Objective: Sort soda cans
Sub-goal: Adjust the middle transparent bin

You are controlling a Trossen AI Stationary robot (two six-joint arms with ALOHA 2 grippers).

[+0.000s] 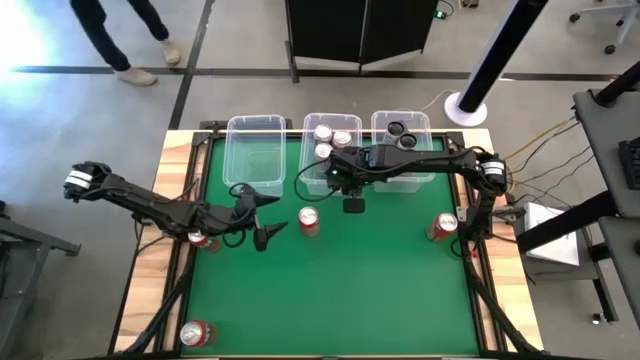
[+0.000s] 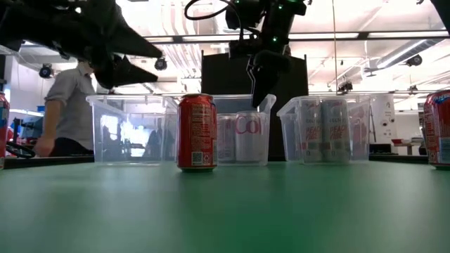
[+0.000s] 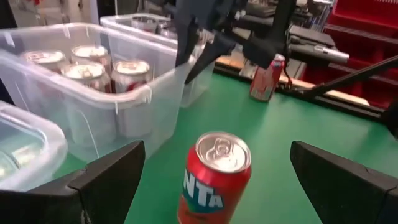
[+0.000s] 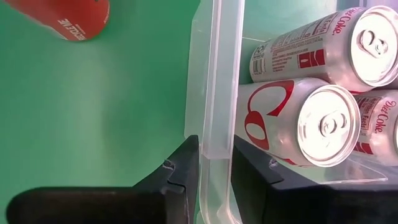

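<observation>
A red soda can (image 1: 309,222) (image 3: 214,174) stands upright on the green table. My left gripper (image 1: 270,217) (image 3: 216,149) is open just left of it, one finger to each side, touching nothing. Three clear bins line the far edge: the left bin (image 1: 255,160), the middle bin (image 1: 318,178) with silver cans (image 4: 311,118), and the right bin (image 1: 402,150) with silver cans (image 1: 398,130). My right gripper (image 1: 352,192) (image 4: 214,180) is at the middle bin's near wall and shut on it. My right gripper pinches the middle bin's near wall (image 4: 214,149) at its rim, near the right corner. One finger (image 4: 255,177) is inside the bin next to a silver can and the other finger (image 4: 177,177) is outside. The fingers point down from above. The bin rests on the table.
More red cans stand loose: one under my left arm (image 1: 200,240), one near the front left corner (image 1: 197,333), one by the right edge (image 1: 443,227). A person (image 2: 67,105) stands beyond the far left of the table.
</observation>
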